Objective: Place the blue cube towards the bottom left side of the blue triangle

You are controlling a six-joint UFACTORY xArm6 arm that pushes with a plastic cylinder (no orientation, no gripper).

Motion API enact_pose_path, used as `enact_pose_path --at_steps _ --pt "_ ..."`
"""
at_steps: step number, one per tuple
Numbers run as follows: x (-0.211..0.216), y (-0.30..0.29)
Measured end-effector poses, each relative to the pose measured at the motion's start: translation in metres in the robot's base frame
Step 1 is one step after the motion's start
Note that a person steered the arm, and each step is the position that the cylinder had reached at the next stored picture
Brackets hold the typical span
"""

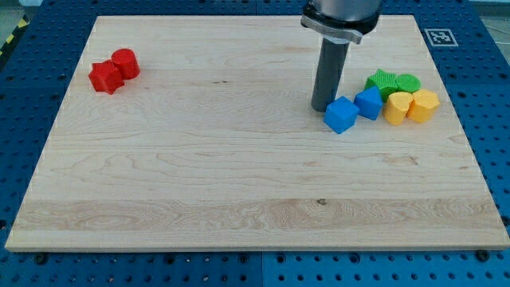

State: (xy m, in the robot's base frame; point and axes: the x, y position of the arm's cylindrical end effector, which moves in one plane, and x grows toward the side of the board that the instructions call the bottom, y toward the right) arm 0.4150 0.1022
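My tip (323,108) rests on the board at the view's upper right. It is just left of a blue block (341,115) that looks like a cube, touching it or nearly so. A second blue block (369,103), seemingly the triangle, sits right beside the cube, up and to its right. The two blue blocks touch or nearly touch. The rod rises from the tip to the arm's dark head (341,16) at the view's top.
A green star (382,81) and another green block (407,83) sit above two yellow blocks (397,108) (423,104), right of the blue pair. Two red blocks (105,77) (126,63) lie at the upper left. The wooden board (199,175) lies on a blue perforated table.
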Motion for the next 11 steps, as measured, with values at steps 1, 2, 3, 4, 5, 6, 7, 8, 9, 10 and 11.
enact_pose_path --at_steps 1,2,3,4,5,6,7,8,9,10,11 --pt "0.0 0.008" --pt "0.0 0.034" --pt "0.0 0.038" --pt "0.01 0.037" --pt "0.023 0.027" --pt "0.03 0.024" --pt "0.062 0.007" --pt "0.099 -0.018" --pt "0.121 -0.025" --pt "0.121 0.008" --pt "0.121 0.008"
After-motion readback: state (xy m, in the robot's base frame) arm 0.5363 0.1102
